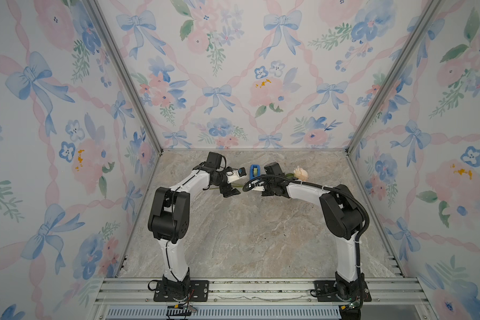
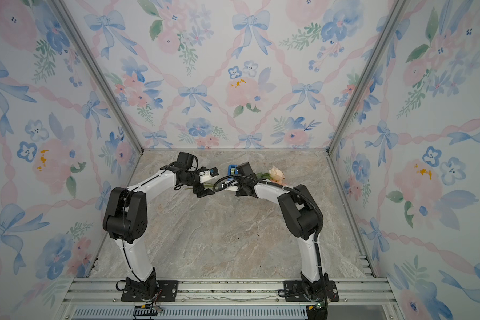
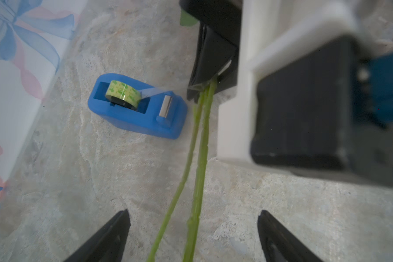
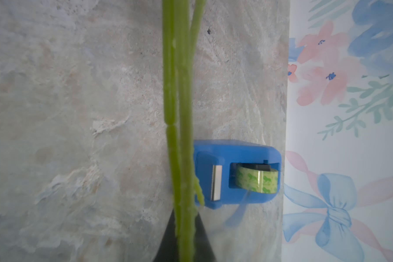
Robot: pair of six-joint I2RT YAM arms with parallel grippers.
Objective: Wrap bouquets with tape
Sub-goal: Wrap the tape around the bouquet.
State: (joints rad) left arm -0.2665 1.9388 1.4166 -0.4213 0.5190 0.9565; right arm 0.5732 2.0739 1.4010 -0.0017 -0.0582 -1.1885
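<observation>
Bouquet: The bouquet point(image 1: 300, 173) had its pale blooms to one side of the dispenser point(image 1: 255, 171). Its stems point(image 3: 200, 140) ran just beside the cutter point(image 3: 166, 106) end of the dispenser. I could not tell if they touched it.
Tape: The tape point(image 3: 123, 93) sat in the dispenser. A clear strip point(image 3: 161, 90) went from the roll, above the cutter, to the stems, and it was not yet cut.
Step in hand: I judged that the strip was fixed on the stems and that winding and cutting remained.
How to do it well: I wanted the stems pressed together and the strip kept tight, then pulled down across the cutter, so that it tears clean and does not fold on itself.
Right gripper: The right gripper point(image 4: 185, 214) was closed firmly on the stems, just beside the cutter end of the dispenser.
Left gripper: The left gripper point(image 3: 193, 212) stood wide apart, farther from the dispenser. The stems passed between its fingers without contact, and it held nothing.
Table: The table point(image 3: 77, 181) under the dispenser looked like grey marble.
</observation>
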